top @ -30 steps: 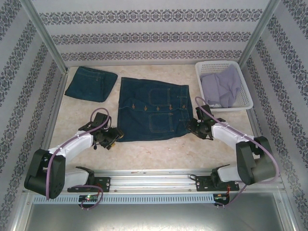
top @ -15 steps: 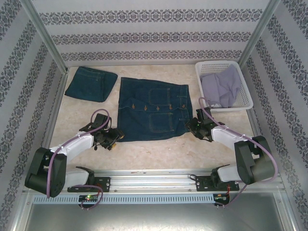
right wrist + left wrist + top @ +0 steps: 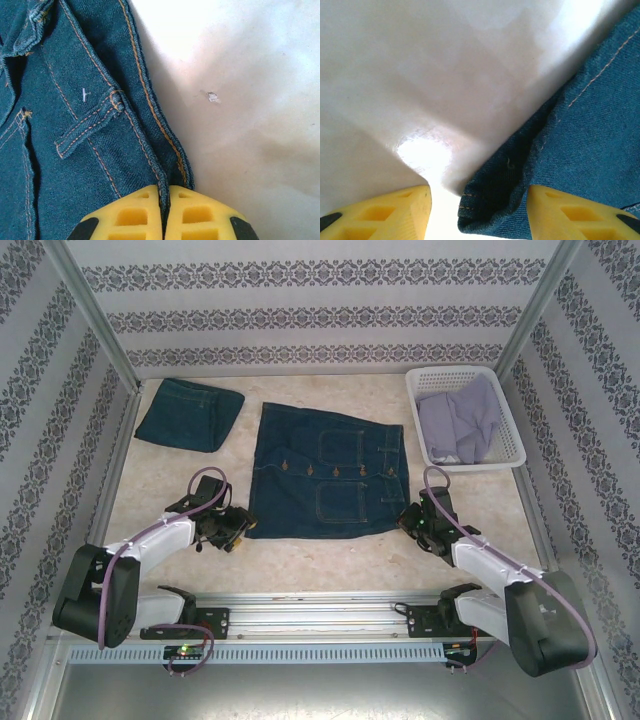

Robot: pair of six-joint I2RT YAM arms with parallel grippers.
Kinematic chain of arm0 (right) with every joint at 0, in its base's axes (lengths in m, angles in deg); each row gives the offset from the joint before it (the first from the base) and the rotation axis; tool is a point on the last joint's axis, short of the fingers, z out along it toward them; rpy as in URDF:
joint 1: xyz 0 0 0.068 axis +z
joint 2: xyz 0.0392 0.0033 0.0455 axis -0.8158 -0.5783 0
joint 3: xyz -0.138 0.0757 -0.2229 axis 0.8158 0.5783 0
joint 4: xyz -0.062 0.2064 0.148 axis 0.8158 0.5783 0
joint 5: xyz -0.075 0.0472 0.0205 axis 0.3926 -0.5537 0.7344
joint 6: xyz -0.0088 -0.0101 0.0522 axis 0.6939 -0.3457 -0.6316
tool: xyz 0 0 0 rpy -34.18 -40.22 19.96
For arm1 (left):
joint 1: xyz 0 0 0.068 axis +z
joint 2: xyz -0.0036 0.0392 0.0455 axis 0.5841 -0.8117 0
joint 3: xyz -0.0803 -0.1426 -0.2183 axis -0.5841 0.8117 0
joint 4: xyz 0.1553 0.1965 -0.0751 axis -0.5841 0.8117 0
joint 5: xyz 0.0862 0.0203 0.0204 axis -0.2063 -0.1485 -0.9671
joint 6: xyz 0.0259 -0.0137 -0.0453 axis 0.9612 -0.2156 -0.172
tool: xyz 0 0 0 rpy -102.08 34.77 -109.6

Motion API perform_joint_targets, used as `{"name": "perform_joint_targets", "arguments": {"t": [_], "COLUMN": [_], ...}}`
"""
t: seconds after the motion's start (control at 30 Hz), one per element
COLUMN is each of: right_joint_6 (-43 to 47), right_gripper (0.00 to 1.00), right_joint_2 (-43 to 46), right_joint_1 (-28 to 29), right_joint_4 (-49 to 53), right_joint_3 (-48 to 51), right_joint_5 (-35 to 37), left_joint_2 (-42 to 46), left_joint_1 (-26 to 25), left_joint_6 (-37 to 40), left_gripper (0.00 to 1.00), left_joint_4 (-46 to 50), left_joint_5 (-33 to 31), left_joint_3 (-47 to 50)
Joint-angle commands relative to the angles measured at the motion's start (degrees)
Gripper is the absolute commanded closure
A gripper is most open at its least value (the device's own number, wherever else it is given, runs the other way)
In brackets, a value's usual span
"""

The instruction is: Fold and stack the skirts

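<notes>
My right tool is clamped tight on the near right corner of the spread denim skirt, pads pressed together over its stitched edge. My left tool stands with its pads apart and holds nothing, the skirt's near left corner lying between them on the desk. The skirt lies flat, buttons and pockets up, at the middle of the desk. A second denim skirt, already folded, sits by the far left corner. A lavender-grey skirt is heaped in the white basket at the far right corner. As I judge it, the fold of the middle skirt is only beginning. The left tool needs to close on its corner, then both should lift together and carry the near edge over toward the far one, keeping level so the cloth does not skew.
</notes>
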Motion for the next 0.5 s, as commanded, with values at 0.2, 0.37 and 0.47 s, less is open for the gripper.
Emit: {"name": "perform_joint_targets", "arguments": {"t": [0.2, 0.37, 0.47], "right_joint_6": [0.5, 0.7, 1.6], "right_gripper": [1.0, 1.0, 1.0], "right_joint_2": [2.6, 3.6, 5.6], "right_joint_1": [-0.4, -0.4, -0.4], "right_joint_4": [4.8, 6.3, 8.8], "right_joint_3": [1.0, 0.1, -1.8], "right_joint_5": [2.4, 2.3, 2.6], "left_joint_2": [-3.7, -6.4, -6.1], "left_joint_1": [-2.7, -2.8, -3.0], "left_joint_6": [-4.4, -4.6, -2.3], "left_gripper": [0.55, 0.75, 0.83], "left_joint_4": [-9.4, -15.8, -13.6], "left_joint_5": [5.7, 8.8, 10.6], "left_joint_3": [0.6, -2.7, -6.8]}}
